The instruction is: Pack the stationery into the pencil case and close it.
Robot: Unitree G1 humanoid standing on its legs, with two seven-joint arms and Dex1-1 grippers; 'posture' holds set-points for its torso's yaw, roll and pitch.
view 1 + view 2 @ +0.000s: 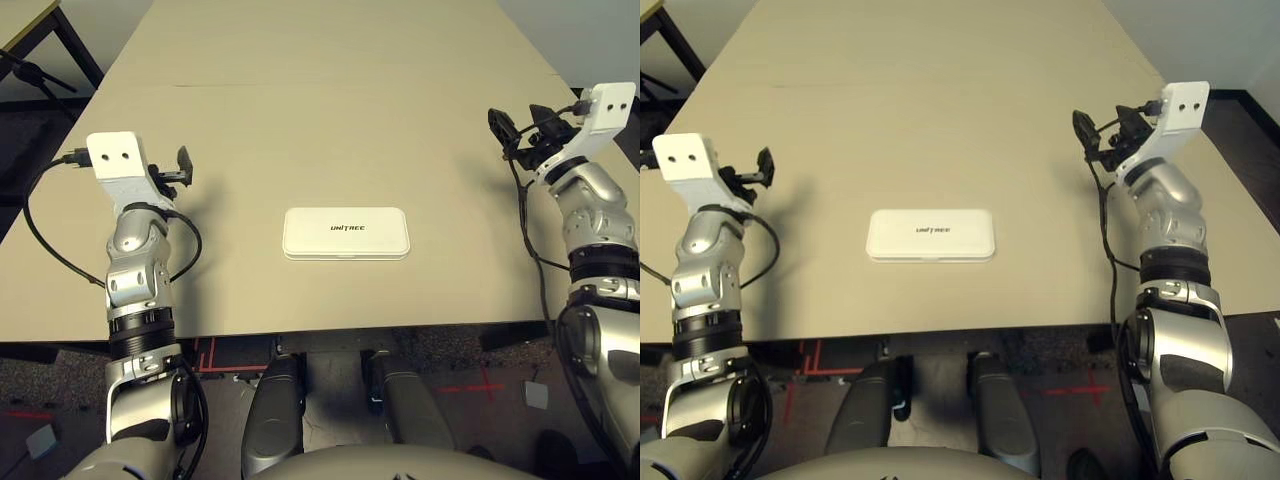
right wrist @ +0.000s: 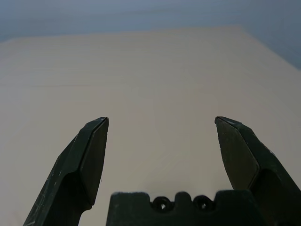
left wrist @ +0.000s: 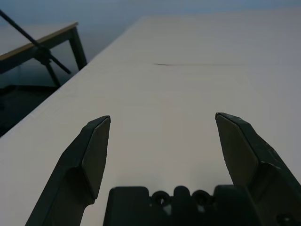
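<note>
Closest to the camera, the pencil case [image 1: 346,233] lies flat near the counter's [image 1: 330,100] front edge, lid down with its "UNITREE" print facing up. No loose stationery is visible on the counter, so packing and closing look finished. Both arms sit well apart from it: the left end effector [image 3: 162,123] and right end effector [image 2: 161,123] are spread wide and grasp nothing.

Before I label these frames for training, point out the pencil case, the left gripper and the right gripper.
pencil case [image 1: 346,233]: left eye view, middle of closed lid.
left gripper [image 3: 162,123]: left wrist view, midway between fingertips.
right gripper [image 2: 162,123]: right wrist view, midway between fingertips.
</note>
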